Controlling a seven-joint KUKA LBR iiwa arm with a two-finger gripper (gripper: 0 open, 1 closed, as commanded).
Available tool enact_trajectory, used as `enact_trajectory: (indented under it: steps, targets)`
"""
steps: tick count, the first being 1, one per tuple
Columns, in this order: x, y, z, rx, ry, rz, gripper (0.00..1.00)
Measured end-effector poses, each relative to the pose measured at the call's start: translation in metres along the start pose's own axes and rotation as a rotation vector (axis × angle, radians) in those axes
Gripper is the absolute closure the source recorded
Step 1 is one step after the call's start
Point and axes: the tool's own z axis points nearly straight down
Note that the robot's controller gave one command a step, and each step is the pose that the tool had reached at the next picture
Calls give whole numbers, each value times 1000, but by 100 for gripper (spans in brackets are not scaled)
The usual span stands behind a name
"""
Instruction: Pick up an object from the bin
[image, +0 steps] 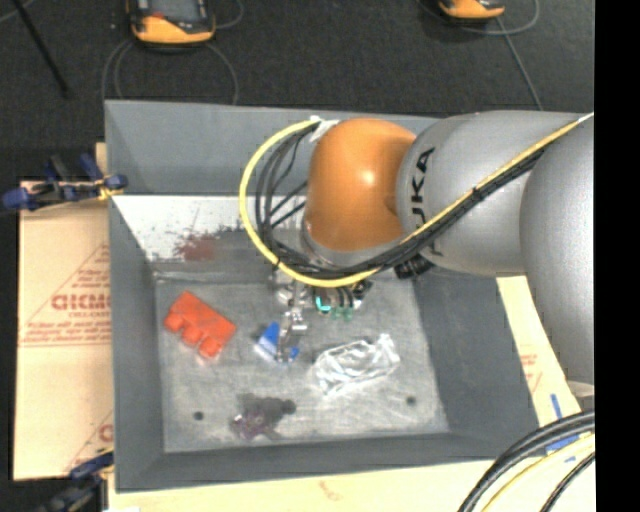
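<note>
The gripper (292, 322) hangs low near the middle of the bin (135, 300), its tip right at a small blue object (268, 346) lying on the floor just below it. I cannot tell whether they touch, nor whether the gripper is open or closed. The orange wrist cover (355, 185) hides its upper part. A crumpled clear plastic wrapper (355, 363) lies just right, an orange block (198, 324) to the left, and a dark, indistinct thing (260, 416) nearer the front wall.

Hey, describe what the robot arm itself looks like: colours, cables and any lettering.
The arm is thick, rounded and silver-grey, with black KUKA lettering by a glossy orange dome cover. Yellow and black cables loop round the wrist. A small metal gripper sits underneath, with green lights beside it.
</note>
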Motion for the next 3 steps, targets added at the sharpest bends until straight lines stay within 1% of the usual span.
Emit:
enact_trajectory:
  steps: [1, 2, 3]
  targets:
    - [-25, -44, 94, 0, -13, -201, 0]
    - [-14, -11, 94, 4, -17, -330, 0]
    - [-16, -10, 91, 1, -25, -326, 100]
